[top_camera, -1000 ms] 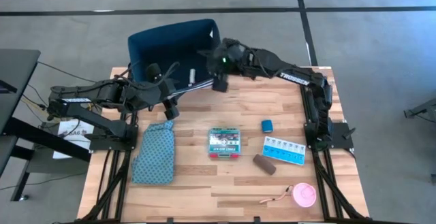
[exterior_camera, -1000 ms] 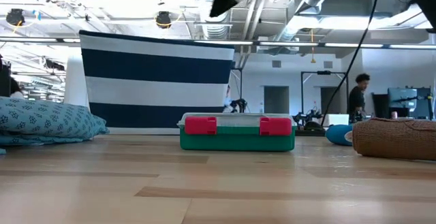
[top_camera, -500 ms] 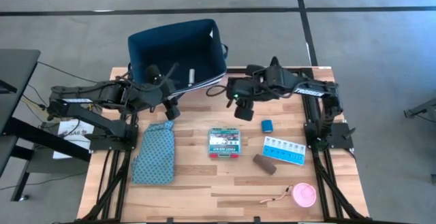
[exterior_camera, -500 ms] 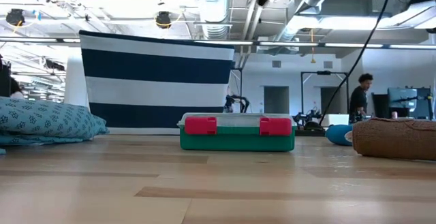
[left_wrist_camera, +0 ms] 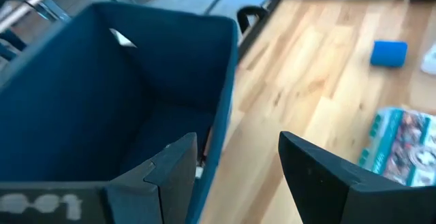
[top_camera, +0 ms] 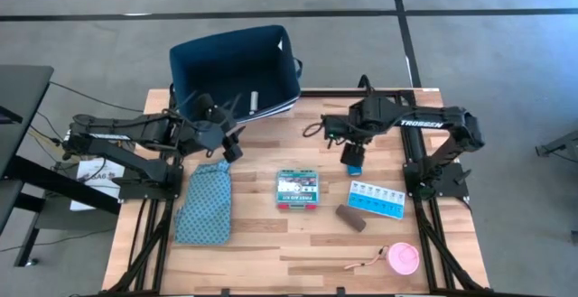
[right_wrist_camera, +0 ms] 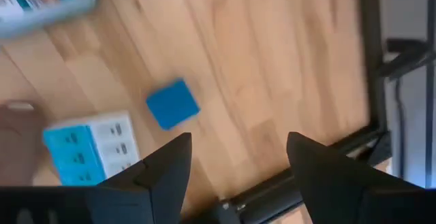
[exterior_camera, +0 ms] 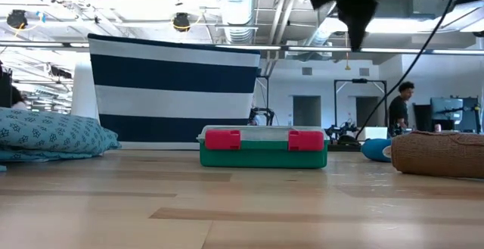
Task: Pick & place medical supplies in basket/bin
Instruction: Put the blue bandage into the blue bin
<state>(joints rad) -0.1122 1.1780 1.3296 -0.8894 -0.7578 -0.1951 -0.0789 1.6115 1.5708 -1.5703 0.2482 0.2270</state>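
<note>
The dark navy bin point(top_camera: 233, 67) stands at the far left, with a white tube point(top_camera: 254, 101) lying inside it. On the table lie a green-white box point(top_camera: 298, 190), a light blue pill organiser point(top_camera: 377, 199), a brown block point(top_camera: 350, 218) and a pink disc point(top_camera: 403, 258). My right gripper point(top_camera: 350, 156) hangs open, pointing down, above the blue block point(right_wrist_camera: 172, 104), well clear of it. My left gripper point(top_camera: 231, 149) is open beside the bin's near wall point(left_wrist_camera: 116, 94) and holds nothing.
A flat blue patterned cloth pouch point(top_camera: 204, 202) lies near the left edge, below my left gripper. A thin cord point(top_camera: 366, 264) lies beside the pink disc. Bare wood stretches between the bin and the box. A person point(exterior_camera: 398, 105) stands in the room beyond the table.
My right gripper has swung away from the bin toward the table's right and near side, come down, and tipped from slanting to pointing down above the blue block. The items on the table lie as before.
</note>
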